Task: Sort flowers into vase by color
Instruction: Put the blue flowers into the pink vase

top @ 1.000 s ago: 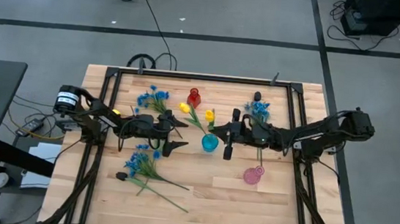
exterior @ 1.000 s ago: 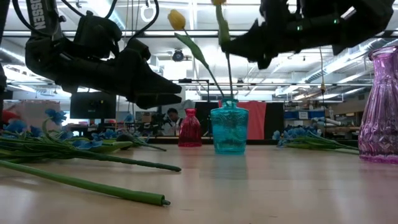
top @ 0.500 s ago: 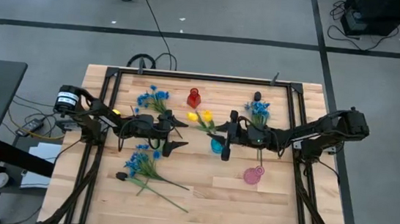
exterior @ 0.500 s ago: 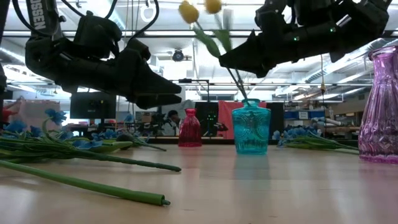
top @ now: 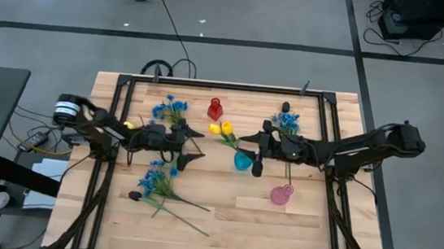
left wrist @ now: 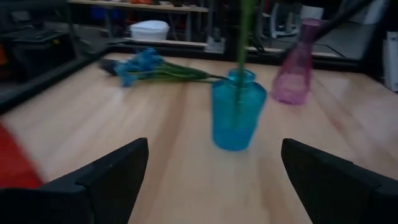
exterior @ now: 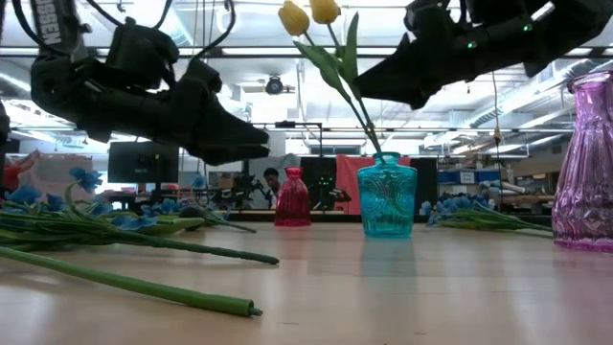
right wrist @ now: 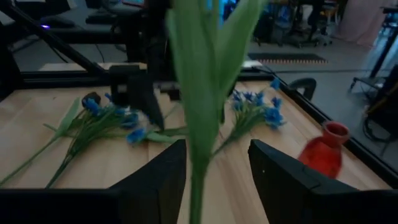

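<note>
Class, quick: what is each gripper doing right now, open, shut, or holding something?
Left gripper: open, holding nothing, facing the teal vase.
Right gripper: open, fingers either side of the yellow flowers' stem, not clamping it.

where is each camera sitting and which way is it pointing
High view: above the table, looking straight down; both arms show, left gripper and right gripper either side of the teal vase.
Low view: at tabletop height, looking level across to the room; both arms overhang from above.
Left wrist view: on the left arm, facing the teal vase and pink vase; its open fingers frame the bottom.
Right wrist view: on the right arm, facing a green stem and the red vase.
Shared: high, low and left wrist views all show the teal vase.
</note>
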Robot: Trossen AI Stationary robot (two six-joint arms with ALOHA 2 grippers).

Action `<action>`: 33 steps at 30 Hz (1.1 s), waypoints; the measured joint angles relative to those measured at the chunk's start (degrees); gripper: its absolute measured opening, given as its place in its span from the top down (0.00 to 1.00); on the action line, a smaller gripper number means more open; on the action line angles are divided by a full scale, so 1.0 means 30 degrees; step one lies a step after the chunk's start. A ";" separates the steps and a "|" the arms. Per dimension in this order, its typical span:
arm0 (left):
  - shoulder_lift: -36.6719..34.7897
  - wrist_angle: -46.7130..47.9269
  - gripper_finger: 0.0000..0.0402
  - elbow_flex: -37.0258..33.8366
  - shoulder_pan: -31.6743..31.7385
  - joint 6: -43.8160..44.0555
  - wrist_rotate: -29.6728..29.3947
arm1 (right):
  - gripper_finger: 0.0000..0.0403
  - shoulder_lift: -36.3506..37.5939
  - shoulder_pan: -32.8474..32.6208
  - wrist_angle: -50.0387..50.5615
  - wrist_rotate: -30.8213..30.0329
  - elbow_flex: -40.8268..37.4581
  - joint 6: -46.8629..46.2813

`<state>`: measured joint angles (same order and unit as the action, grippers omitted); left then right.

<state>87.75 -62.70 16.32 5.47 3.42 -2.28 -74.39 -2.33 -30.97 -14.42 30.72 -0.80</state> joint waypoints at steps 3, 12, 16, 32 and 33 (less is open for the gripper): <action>-0.2457 0.2998 0.08 -0.0151 0.0845 0.0026 0.0000 | 0.52 0.1334 0.0126 0.2114 -0.0299 0.0000 -0.0681; -0.8014 1.4088 0.14 0.1101 0.1831 0.0080 -0.0629 | 0.48 0.4959 0.0873 0.7443 -0.0558 0.0000 -0.3411; -0.9340 1.6921 0.16 0.1953 0.2282 0.2730 -0.1964 | 0.48 0.5841 0.1789 0.9849 -0.0895 0.0007 -0.6203; -1.0252 1.8696 0.20 0.2368 0.2646 0.4770 -0.1533 | 0.51 0.3388 0.4211 2.3289 -0.0479 0.2540 -1.4580; -1.0536 1.8887 0.20 0.2355 0.2646 0.4500 -0.1564 | 0.51 0.2923 0.4188 2.4239 -0.0530 0.3080 -1.4875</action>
<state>56.14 -6.04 23.38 13.41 16.92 -6.98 -65.62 10.24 41.75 -16.01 39.96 -45.42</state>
